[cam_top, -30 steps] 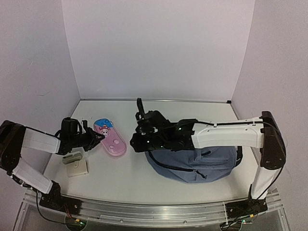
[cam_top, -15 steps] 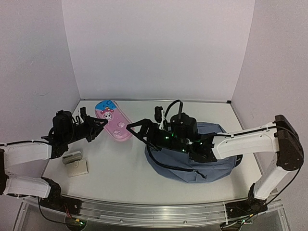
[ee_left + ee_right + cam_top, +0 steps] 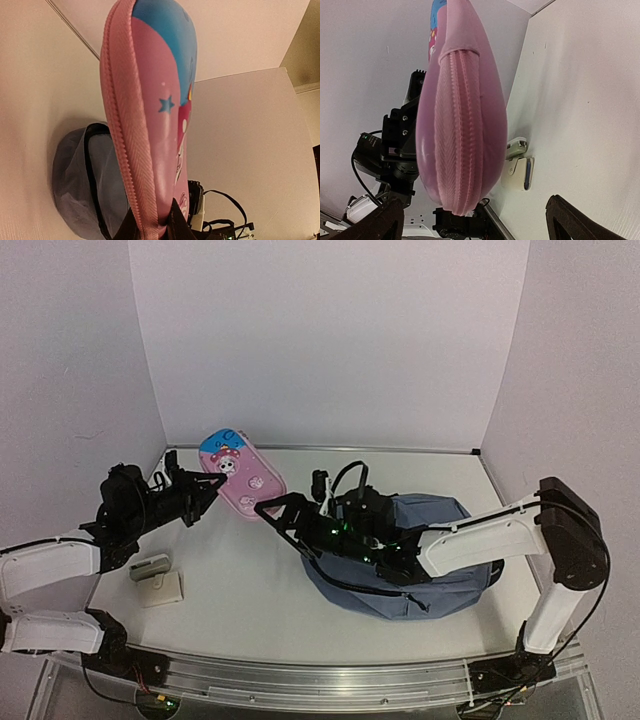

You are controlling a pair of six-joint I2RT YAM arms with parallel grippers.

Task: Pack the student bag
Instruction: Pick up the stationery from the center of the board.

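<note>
The pink pencil case (image 3: 240,470) higher than before

Student bag (image 3: 460,585): slate-blue backpack (black zipper line), lying slumped, right of centre.

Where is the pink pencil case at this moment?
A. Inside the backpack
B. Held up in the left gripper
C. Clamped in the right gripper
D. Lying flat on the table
B: the left gripper pinches the pink pencil case by one long side, and the right wrist view shows the case held up off the table in front of that arm.
</note>
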